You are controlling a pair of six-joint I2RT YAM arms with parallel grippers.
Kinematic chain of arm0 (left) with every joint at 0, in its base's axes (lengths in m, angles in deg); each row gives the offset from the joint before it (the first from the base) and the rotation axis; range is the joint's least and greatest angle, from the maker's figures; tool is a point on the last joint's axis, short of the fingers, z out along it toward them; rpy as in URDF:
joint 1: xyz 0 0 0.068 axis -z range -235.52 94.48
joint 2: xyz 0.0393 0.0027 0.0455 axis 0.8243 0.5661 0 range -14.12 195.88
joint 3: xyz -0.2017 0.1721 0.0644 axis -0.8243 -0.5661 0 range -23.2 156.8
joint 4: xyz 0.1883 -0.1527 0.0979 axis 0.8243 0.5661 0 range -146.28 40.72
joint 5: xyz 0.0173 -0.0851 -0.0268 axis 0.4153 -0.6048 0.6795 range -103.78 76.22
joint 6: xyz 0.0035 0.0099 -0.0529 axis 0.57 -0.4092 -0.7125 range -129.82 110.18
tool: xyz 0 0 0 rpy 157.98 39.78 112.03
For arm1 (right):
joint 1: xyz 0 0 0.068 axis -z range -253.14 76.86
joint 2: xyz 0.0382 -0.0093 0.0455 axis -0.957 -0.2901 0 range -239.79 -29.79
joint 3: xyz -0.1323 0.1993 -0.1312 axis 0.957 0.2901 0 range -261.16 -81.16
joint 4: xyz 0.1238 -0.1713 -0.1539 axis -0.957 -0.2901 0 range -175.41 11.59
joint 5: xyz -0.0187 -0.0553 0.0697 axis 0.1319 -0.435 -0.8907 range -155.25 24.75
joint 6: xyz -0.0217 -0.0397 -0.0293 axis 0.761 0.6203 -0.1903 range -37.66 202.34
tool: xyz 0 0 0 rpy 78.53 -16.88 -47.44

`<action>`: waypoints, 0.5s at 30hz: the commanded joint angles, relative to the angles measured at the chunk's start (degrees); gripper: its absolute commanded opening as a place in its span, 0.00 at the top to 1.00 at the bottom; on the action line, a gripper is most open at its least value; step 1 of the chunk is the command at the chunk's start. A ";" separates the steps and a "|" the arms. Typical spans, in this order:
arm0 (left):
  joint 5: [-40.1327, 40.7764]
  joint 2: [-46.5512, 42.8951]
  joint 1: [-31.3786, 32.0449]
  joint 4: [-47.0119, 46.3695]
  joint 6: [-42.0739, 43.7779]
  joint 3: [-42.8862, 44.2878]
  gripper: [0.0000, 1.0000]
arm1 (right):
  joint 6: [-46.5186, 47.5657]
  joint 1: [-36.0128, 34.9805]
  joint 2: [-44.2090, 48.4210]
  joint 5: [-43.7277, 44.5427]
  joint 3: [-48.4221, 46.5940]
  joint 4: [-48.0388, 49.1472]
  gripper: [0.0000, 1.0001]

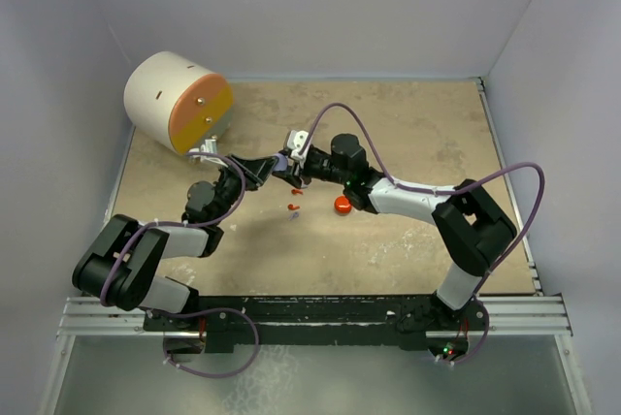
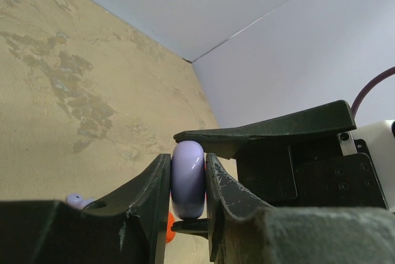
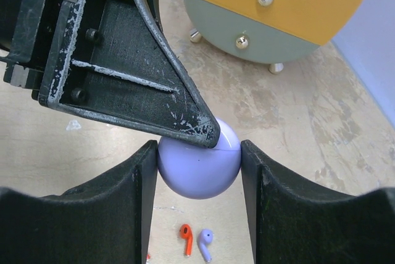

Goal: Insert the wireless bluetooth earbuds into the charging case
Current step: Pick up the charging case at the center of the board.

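With our right gripper (image 3: pixel 199 159) clamping the lavender charging case (image 3: pixel 197 181) across its width and our left gripper (image 2: pixel 188 181) pinching its edge, we are judging the task barely begun, a red earbud (image 3: pixel 186 238) and a lavender earbud (image 3: pixel 205 243) lying loose on the table (image 3: pixel 308 122) beneath that case.

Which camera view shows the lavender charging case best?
The right wrist view: the lavender case fills the centre, round, with its seam visible. The left wrist view shows it edge-on only; the top view shows barely a speck.
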 commanded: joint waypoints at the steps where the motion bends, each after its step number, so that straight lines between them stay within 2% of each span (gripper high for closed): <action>1: 0.29 -0.65 0.45 -2.88 -1.19 1.07 1.00 | -3.47 -0.04 0.92 2.40 -2.31 1.05 0.42; 3: 1.22 -1.08 0.45 0.55 -1.48 1.97 1.00 | -5.09 0.22 2.75 3.65 -0.55 2.78 0.29; 11: 4.38 -1.19 0.45 8.71 -2.24 5.91 1.00 | -12.36 1.54 12.99 10.09 9.18 8.77 0.01; 15: 6.44 -0.95 0.44 12.42 -3.73 7.53 1.00 | -20.27 2.48 15.54 19.04 10.63 9.93 0.00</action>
